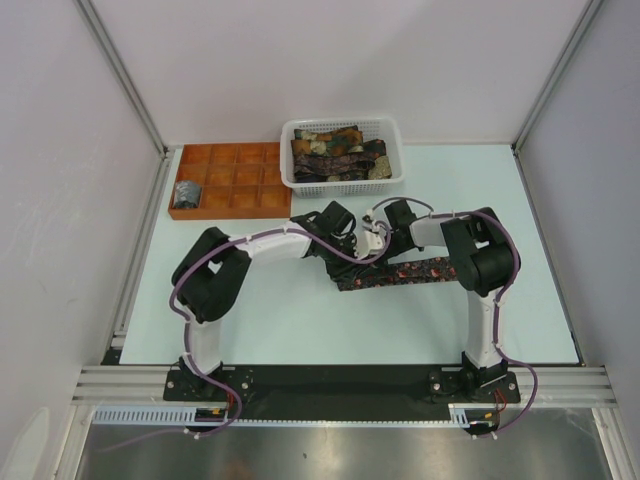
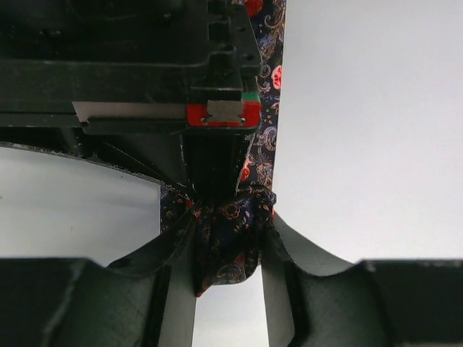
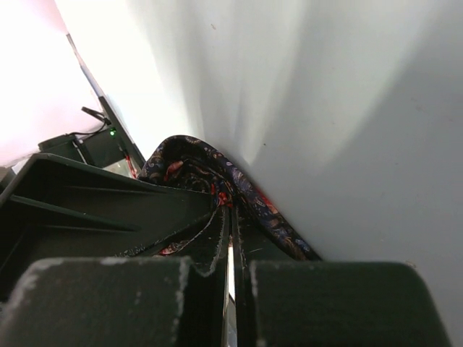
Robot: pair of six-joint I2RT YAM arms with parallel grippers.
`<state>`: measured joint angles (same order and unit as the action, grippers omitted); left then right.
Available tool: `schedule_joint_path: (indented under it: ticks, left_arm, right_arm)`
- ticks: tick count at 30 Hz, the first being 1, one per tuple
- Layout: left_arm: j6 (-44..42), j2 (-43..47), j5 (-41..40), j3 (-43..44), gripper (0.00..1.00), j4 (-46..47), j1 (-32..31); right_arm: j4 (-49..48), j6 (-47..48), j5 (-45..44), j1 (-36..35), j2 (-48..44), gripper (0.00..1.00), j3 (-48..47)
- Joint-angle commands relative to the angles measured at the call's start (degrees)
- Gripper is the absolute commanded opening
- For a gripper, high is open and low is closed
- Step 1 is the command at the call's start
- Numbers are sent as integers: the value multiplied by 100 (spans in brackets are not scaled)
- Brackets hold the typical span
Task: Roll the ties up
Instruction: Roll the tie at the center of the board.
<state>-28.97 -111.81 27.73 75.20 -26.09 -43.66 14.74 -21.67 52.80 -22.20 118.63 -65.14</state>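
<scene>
Top external view shows one dark tie [image 1: 400,272] with red marks lying flat on the table [image 1: 300,320], stretched from the middle out toward the right arm's elbow. Its left end is where both grippers meet, just in front of the basket.

From the left wrist view, the left gripper [image 2: 228,249] is clenched on a bunched wad of that tie, the fabric gathered between its fingers [image 2: 173,289] while the rest of the strip runs away up the frame. The right gripper [image 3: 230,238] has its jaws pressed nearly together, with a fold of the same tie looping beside and over them; I judge it is pinching the cloth, though the contact itself is hidden by the fingers.

This looks like the start of the roll: the end is gathered but most of the length still lies unrolled. The next move, I reckon, calls for turning the gathered end over onto the flat strip while the other hand keeps the coil from springing loose.

By count: one tie out on the table; a heap of others in the white basket [image 1: 392,130], overlapped too much to number; one rolled bundle [image 1: 187,194] already sitting in the left column of the orange tray [image 1: 240,154]; two arms.
</scene>
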Motion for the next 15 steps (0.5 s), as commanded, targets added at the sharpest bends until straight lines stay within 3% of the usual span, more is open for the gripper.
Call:
schedule_joint_path:
  ticks: [1, 6, 15]
  left_arm:
    - [-12, -192, -469, -444, 39, 403, -459]
    - [-108, -297, -759, -515, 42, 333, -599]
    - [-100, -903, -1181, 170, 46, -695, -776]
  right_arm:
    - [-410, -56, -482, -127, 214, 0, 318]
    - [-622, -258, -7, -57, 169, 0, 459]
    - [-95, -48, 178, 101, 29, 1, 362]
